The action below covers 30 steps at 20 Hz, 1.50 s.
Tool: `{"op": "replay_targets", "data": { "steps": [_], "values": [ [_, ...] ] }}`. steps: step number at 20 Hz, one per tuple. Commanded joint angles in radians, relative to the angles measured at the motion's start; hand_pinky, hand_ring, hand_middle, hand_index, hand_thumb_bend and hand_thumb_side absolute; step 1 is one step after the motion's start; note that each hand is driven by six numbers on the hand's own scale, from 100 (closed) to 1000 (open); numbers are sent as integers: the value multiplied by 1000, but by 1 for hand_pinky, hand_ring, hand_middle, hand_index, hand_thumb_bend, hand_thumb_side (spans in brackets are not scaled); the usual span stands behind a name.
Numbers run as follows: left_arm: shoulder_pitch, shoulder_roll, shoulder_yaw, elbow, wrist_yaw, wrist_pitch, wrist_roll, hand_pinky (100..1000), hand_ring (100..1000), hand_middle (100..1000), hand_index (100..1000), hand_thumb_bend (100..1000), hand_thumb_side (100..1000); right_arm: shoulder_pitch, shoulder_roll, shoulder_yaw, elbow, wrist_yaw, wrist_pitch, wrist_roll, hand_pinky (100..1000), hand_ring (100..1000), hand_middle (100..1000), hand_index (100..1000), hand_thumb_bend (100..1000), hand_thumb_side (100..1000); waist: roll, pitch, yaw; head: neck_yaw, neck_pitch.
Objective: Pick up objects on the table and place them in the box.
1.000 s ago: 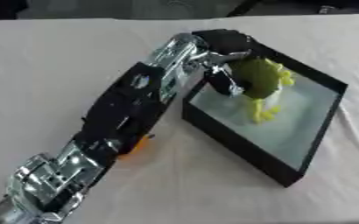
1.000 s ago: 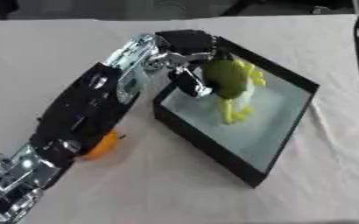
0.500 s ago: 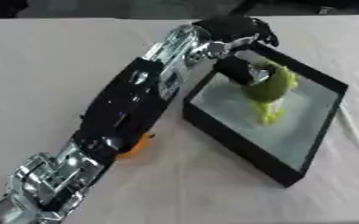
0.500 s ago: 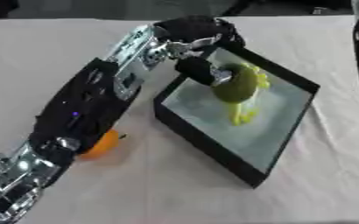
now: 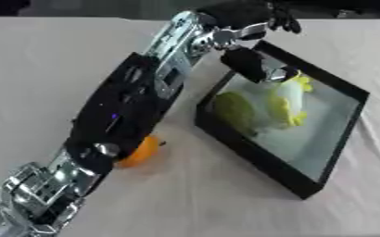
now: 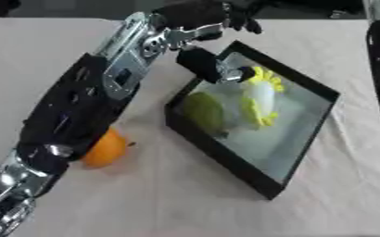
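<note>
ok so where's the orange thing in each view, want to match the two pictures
Left eye view: the orange lies left of centre on the table, partly tucked under the left arm, off the box's near-left corner.
Right eye view: the same orange sits further left in the picture, again half hidden by the arm.
Shared landmark: the black box, holding a green fruit in both views.

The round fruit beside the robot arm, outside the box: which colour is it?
Orange; the right eye view shows it best.

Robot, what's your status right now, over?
Left hand above box's far corner, holding nothing. Green fruit and yellow toy in box. Orange on table, partly under the arm.
</note>
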Motion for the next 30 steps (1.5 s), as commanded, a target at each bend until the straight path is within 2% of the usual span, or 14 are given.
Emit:
{"op": "replay_targets", "data": {
  "steps": [1,4,8,15,16,17,19,24,30],
  "values": [
    [-10,32,3,-50,20,3,-7,875,813,800,894,270,655,-13,-33,-8,-8,-3,-3,-2,957,853,762,813,100,475,-2,-31,6,-9,-1],
    [0,79,-11,-117,60,3,-15,872,811,800,894,263,624,-2,-52,-6,-7,2,-3,0,957,853,762,813,100,469,8,-41,22,-24,-1],
    [22,170,-41,-249,179,19,-52,871,812,801,899,258,598,24,-80,-8,2,13,-2,-3,957,853,762,813,100,480,29,-63,56,-50,-1],
    [144,323,-48,-500,385,139,-93,864,806,796,904,191,622,65,-119,-13,13,26,-4,-2,958,853,762,813,100,489,58,-93,122,-106,-1],
    [162,336,-46,-529,402,154,-96,864,805,795,904,283,568,69,-122,-14,14,27,-4,-2,958,853,762,813,100,486,61,-95,129,-112,-1],
    [182,348,-47,-557,416,166,-101,865,806,797,904,176,635,72,-125,-15,15,28,-4,-2,958,853,762,813,100,490,63,-97,135,-118,-1],
    [217,370,-52,-604,440,183,-119,865,806,797,902,167,656,76,-130,-16,16,29,-5,-2,958,853,762,813,100,488,66,-100,144,-128,-1],
    [298,386,-56,-645,456,213,-169,860,802,794,896,125,720,87,-148,-18,12,21,-6,-2,959,854,763,814,100,487,68,-105,158,-138,-1],
    [392,360,-66,-601,436,232,-216,854,795,789,889,100,805,101,-156,-19,10,13,-4,-3,959,854,763,814,100,505,73,-107,171,-134,-1]
  ]
}}
